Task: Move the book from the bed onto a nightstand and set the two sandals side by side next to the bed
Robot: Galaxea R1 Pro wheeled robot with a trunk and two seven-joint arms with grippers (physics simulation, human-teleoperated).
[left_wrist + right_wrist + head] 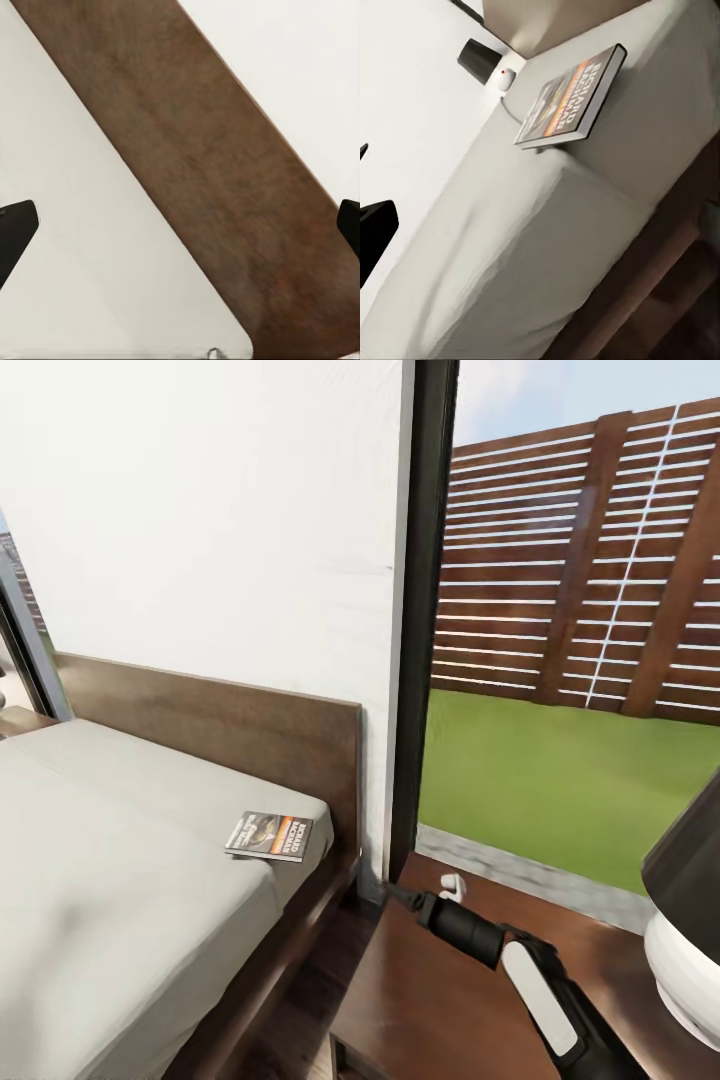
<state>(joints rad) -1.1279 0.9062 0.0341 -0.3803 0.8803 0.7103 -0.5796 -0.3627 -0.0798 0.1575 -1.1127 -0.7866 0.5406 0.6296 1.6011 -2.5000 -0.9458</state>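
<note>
Book [269, 835] lies flat at the mattress corner nearest the nightstand [420, 1000], overhanging the edge of the bed [120, 860], where a clumsy nudge could tip it to the floor; the left gripper is spread.

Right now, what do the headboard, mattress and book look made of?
Headboard: dark-brown wood, faint grain, matte to slight sheen. Mattress: light-grey fabric, smooth with soft creases at the edge; could be a fitted sheet. Book: paper, thin printed cover with an orange band, likely a softcover.
</note>
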